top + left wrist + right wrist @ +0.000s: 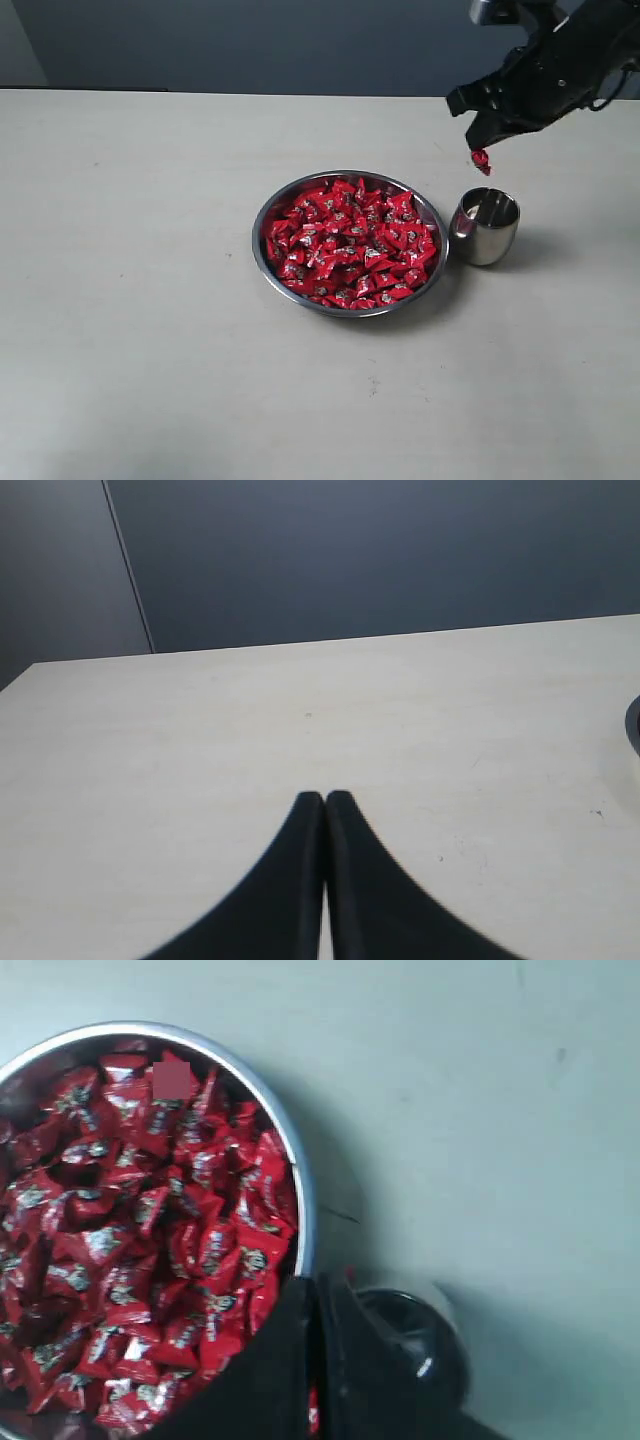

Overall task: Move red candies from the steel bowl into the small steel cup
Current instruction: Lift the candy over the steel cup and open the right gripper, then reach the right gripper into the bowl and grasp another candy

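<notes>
Wrappers on the red candies (350, 243) seem light, crinkly and slippery, so the right gripper (480, 148), fully closed, pinches one above the small steel cup (485, 226).

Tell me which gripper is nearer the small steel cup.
Right. The right gripper hangs above the small steel cup, pinching a red candy; the left gripper sits over bare table, away from it.
</notes>
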Available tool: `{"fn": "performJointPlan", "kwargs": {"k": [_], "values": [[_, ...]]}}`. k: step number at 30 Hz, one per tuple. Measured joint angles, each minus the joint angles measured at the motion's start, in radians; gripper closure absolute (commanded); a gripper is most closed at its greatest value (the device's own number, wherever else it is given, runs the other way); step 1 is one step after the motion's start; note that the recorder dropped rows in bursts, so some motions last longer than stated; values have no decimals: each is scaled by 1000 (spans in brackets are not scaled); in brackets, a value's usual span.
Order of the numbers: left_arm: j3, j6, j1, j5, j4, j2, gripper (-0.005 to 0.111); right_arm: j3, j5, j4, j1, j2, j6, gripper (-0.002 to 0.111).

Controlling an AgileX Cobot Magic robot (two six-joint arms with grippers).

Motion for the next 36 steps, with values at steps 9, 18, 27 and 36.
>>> {"fn": "performJointPlan", "kwargs": {"k": [9, 18, 27, 36], "values": [[0, 0, 0, 0, 0, 0, 106, 149, -125, 88, -39, 54, -57, 96], [0, 0, 0, 0, 0, 0, 106, 149, -126, 128, -39, 9, -68, 69], [0, 0, 0, 0, 0, 0, 106, 149, -55, 330, 64, -26, -234, 69], [0, 0, 0, 0, 0, 0, 106, 149, -124, 270, 265, 74, -264, 69]]}}
